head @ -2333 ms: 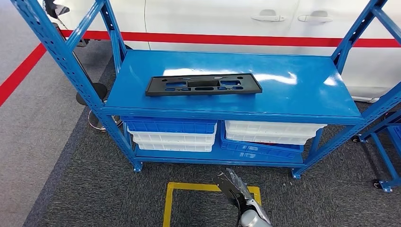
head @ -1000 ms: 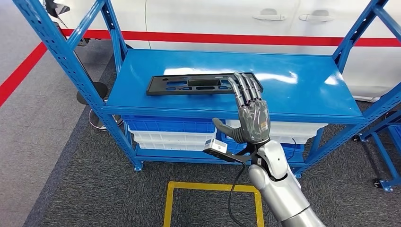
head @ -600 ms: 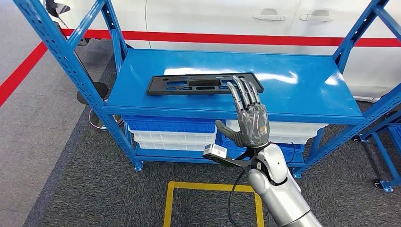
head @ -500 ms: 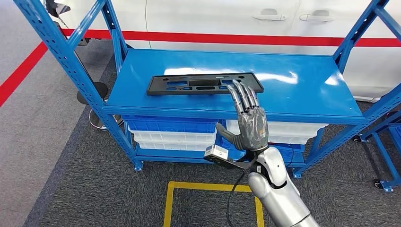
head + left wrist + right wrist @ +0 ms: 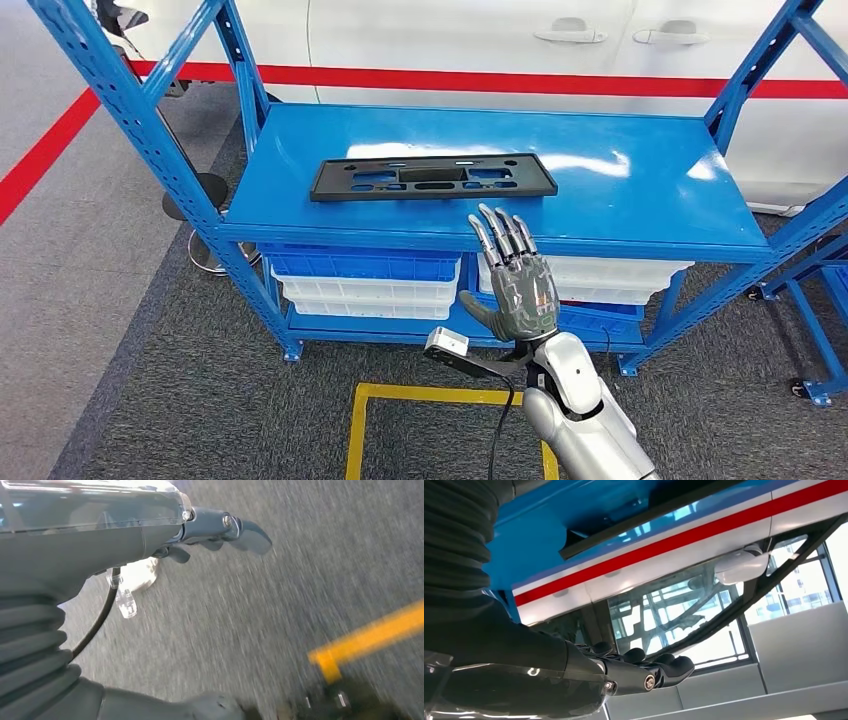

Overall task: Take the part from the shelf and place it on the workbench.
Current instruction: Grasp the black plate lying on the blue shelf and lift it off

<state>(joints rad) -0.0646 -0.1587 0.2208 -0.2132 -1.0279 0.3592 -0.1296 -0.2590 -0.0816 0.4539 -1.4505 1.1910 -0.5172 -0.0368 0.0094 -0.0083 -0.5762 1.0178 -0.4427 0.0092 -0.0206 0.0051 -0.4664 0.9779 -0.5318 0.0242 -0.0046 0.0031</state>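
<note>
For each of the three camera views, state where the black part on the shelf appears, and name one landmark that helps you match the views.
Head view: the black part lies flat on the blue shelf, beyond the raised right hand.
Right wrist view: its dark edge runs against the shelf's blue.
Left wrist view: grey carpet and the left hand; the part is not there.
Shared landmark: the red stripe.

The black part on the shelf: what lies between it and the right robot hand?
In the head view, just bare blue shelf top separates the black part from the right robot hand, which is open and in front of the shelf edge.
</note>
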